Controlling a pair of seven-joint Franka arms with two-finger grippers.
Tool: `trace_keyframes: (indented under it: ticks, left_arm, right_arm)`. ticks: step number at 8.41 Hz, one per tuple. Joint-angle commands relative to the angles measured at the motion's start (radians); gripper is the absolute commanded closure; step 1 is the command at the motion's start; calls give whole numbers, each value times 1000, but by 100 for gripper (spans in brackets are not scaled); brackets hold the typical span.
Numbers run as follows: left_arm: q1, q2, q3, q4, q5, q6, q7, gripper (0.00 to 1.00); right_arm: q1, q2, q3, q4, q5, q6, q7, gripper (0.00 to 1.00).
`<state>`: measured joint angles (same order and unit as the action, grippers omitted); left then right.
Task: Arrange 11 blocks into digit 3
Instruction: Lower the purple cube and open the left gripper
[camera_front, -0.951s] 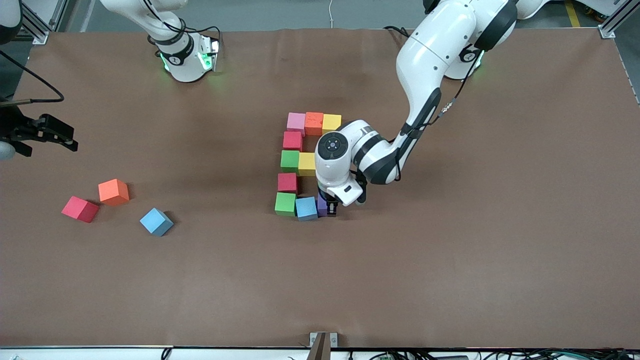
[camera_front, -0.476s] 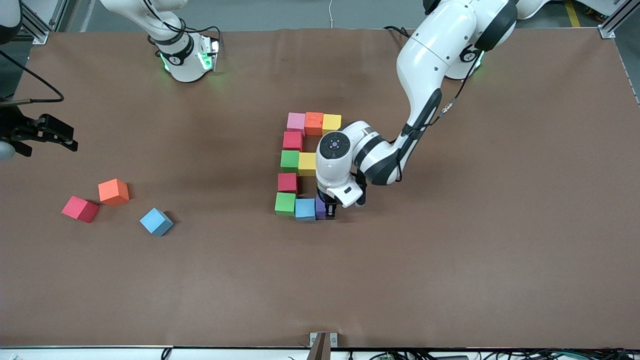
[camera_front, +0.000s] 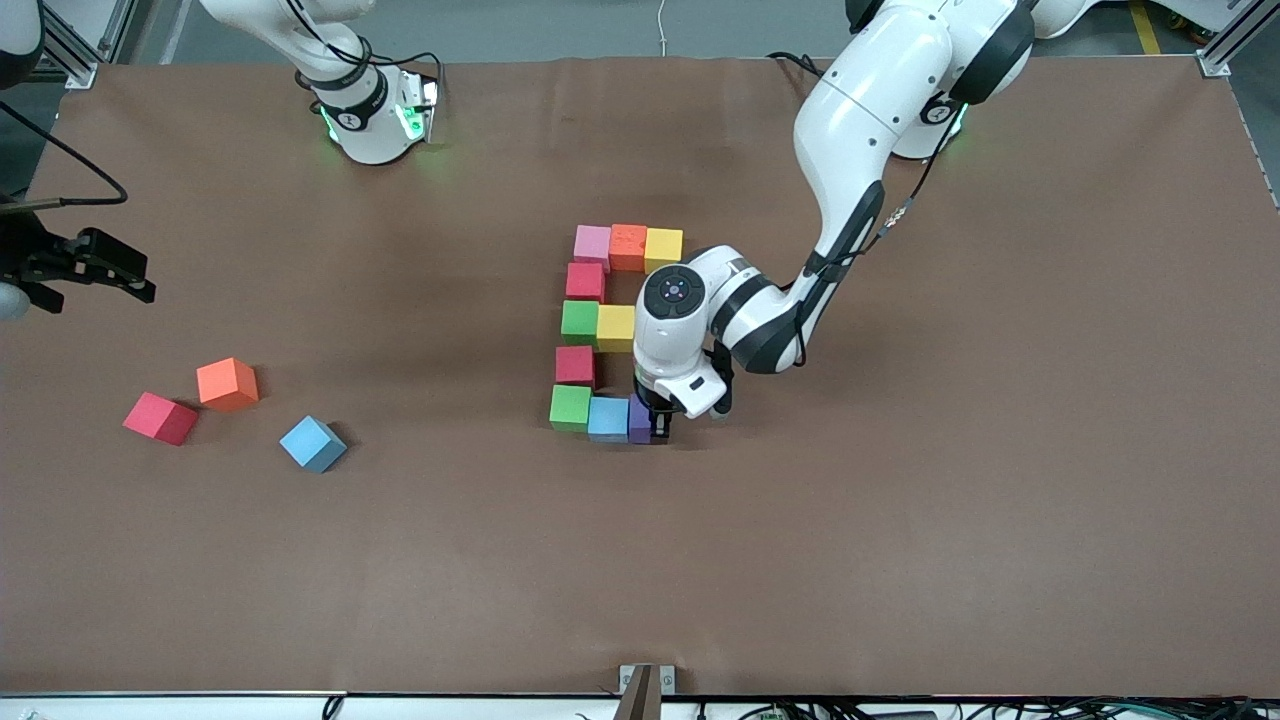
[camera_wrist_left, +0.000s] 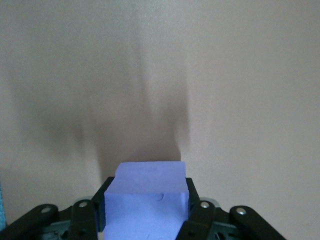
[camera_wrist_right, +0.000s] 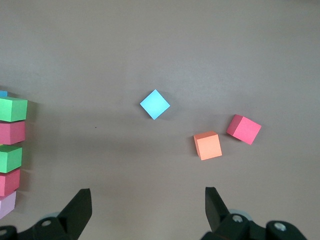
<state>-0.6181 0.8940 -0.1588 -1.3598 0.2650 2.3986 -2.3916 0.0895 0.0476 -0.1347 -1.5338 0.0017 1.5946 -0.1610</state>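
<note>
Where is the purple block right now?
The purple block sits in the left gripper, beside the blue block, ending the figure's row nearest the front camera.

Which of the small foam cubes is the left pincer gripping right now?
The purple foam cube, clamped in the left pincer beside the blue foam cube in the row nearest the camera; every other cube sits free.

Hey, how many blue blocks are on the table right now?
2. One blue block sits in the figure's row nearest the front camera, between the green block and the purple block. The other blue block lies loose toward the right arm's end. Another may be hidden under the left arm.
</note>
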Motion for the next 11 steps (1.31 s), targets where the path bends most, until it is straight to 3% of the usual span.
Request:
trace_keyframes:
  ticks: [1, 2, 3, 6, 8, 11]
  left_arm:
    - [-11, 26, 7, 28, -3, 4, 5, 48]
    - [-11, 28, 7, 28, -1, 4, 9, 11]
    - [-12, 22, 7, 28, -3, 4, 0, 0]
    - [3, -58, 5, 19, -6, -12, -8, 0]
    - [35, -169, 5, 15, 2, -117, 21, 0]
    - [180, -335, -7, -11, -4, -183, 220, 0]
  right_arm:
    - [-2, 1, 0, 9, 1, -7, 5, 0]
    - [-2, 1, 1, 9, 1, -7, 5, 0]
    - [-2, 1, 0, 9, 1, -7, 3, 0]
    - [-4, 1, 0, 9, 1, -7, 5, 0]
    - [-4, 1, 0, 9, 1, -7, 5, 0]
    - [-4, 1, 0, 9, 1, -5, 5, 0]
